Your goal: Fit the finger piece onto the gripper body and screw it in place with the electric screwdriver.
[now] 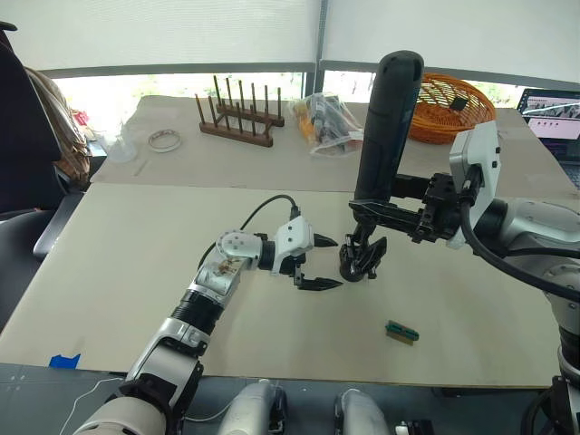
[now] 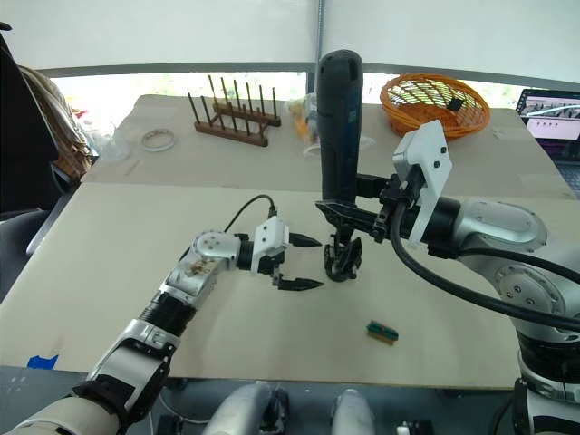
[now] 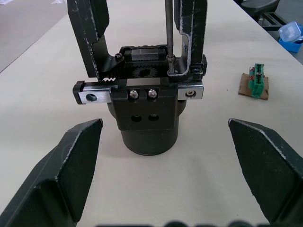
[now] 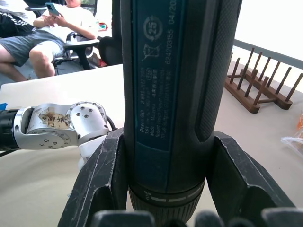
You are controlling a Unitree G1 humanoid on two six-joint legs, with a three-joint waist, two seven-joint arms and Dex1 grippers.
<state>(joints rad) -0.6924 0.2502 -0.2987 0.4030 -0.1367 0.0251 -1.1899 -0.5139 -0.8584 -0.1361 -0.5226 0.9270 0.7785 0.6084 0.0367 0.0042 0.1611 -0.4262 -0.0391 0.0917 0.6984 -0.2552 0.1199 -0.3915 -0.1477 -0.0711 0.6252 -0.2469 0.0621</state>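
Right hand (image 1: 399, 213): clamped on upright screwdriver (image 1: 382, 127), bit down on body (image 3: 147, 113).
Left hand (image 1: 322, 263): wide open, empty, just beside body.
Green block (image 1: 401, 332): on table (image 1: 136, 272), near right hand.

beige table (image 1: 136, 272) under bright windows (image 1: 136, 100) with white blinds (image 1: 163, 32).

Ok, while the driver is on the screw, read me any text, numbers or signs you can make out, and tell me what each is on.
"04/20", cut off at the frame edge, on the blue label of the electric screwdriver.
A long code printed beside it on that label: too blurred to read reliably.
A crossed-out bin symbol and a round mark, on that label.
Laptop screen at the table's far right: text too small to read.
Gripper body and small green block: no markings visible.
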